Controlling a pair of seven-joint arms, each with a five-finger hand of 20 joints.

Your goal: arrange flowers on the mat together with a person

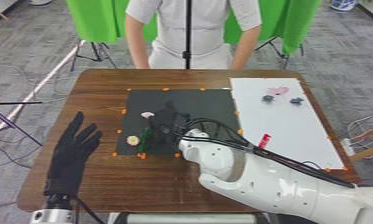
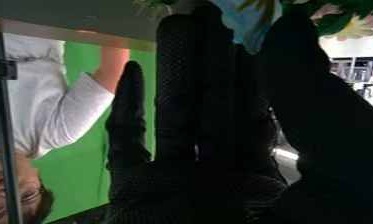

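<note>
The right hand is low over the dark mat, fingertips toward the table, a placement that suits handling a bloom without sweeping the arm through its neighbours. Its fingers are long and nearly straight. A blue flower lies at the tips, between fingers and thumb — whether it is pinched or merely touched, I cannot tell.

On the mat's left side are a pale pink flower and, nearer, a cream flower, with a green stem just right of it. They seem grouped there to build one bouquet from the left. On the white sheet to the right, a pink flower and two grey-blue flowers sit at the far end, probably as pieces yet to be used.

The left hand, fingers straight and slightly spread, holds nothing — well to the left, leaving the mat free for the other arm. Crowded stems could snag next.
</note>
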